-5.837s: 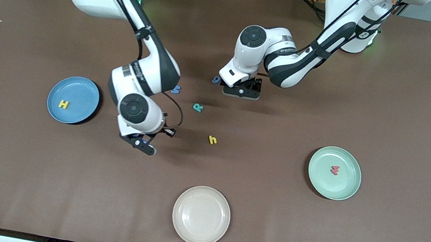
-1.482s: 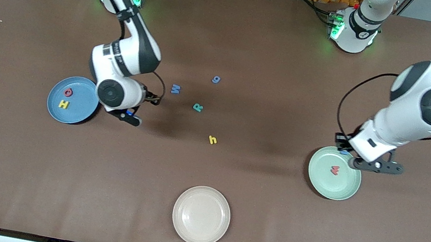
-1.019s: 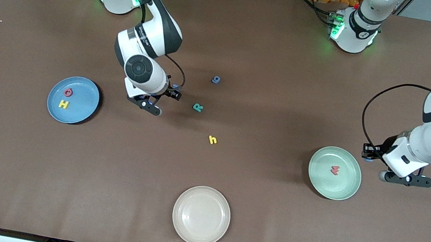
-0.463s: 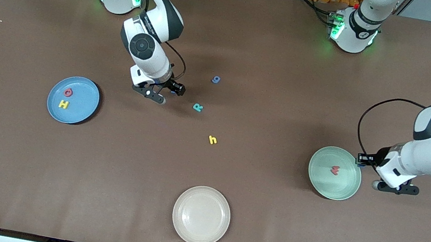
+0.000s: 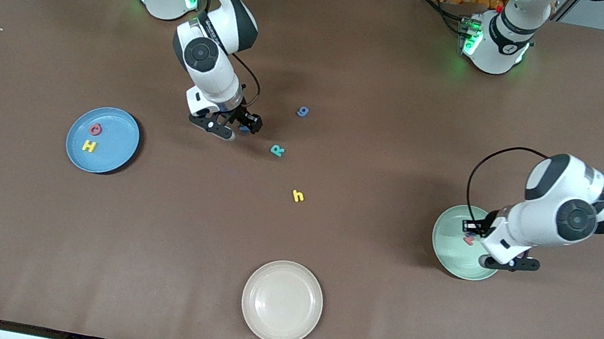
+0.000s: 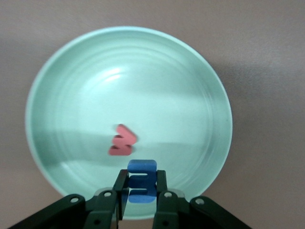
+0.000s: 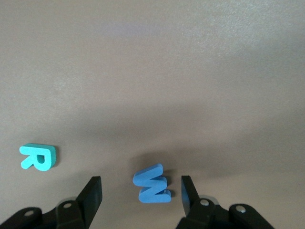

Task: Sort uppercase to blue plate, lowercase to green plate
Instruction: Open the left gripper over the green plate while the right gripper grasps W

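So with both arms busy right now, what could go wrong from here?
1. The left gripper pinches the blue m over the green plate; released here, it might bounce out or land on the red m.
2. The right gripper's open jaws straddle the tilted blue W; closing may twist or flick it toward the teal R.

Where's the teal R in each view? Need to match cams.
Front view: teal R on the bare table, beside the right gripper and farther from the camera than the yellow h.
Left wrist view: not in it.
Right wrist view: teal R beside the blue W.
Shared landmark: the right gripper.
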You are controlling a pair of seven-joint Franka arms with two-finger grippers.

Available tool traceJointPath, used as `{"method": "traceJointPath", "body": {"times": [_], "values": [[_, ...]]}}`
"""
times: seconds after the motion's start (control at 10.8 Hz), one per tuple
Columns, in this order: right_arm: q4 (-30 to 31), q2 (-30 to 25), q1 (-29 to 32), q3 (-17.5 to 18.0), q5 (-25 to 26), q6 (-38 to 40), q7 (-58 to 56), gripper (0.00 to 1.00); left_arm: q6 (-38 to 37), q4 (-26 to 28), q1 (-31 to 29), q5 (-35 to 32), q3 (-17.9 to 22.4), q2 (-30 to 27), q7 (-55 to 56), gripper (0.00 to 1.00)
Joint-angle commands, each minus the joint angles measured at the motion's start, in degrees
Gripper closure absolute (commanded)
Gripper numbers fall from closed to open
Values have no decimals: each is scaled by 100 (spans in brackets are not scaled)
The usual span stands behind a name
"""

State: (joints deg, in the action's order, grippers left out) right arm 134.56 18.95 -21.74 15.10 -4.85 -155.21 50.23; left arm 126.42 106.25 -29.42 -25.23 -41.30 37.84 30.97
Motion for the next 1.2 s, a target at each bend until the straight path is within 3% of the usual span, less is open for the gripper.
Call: {"method": "traceJointPath", "body": {"times": [0.0,0.09,0.19,0.28,0.74,1.11], "values": [[184,-50,-23,11,107,-212,92,26,294,-52,235,-131,280,223,199,100],[193,-24,-23,11,133,-238,66,26,373,-61,287,-131,385,259,199,98],[193,11,-23,11,185,-247,66,26,435,-61,436,-131,491,259,208,26],[193,64,-23,11,186,-273,66,26,436,-61,481,-131,544,216,208,0],[219,223,-23,11,186,-405,66,29,-55,-122,805,-131,500,-399,217,0],[202,276,-32,20,186,-326,22,44,-258,-122,1139,-131,290,-690,252,0]]}}
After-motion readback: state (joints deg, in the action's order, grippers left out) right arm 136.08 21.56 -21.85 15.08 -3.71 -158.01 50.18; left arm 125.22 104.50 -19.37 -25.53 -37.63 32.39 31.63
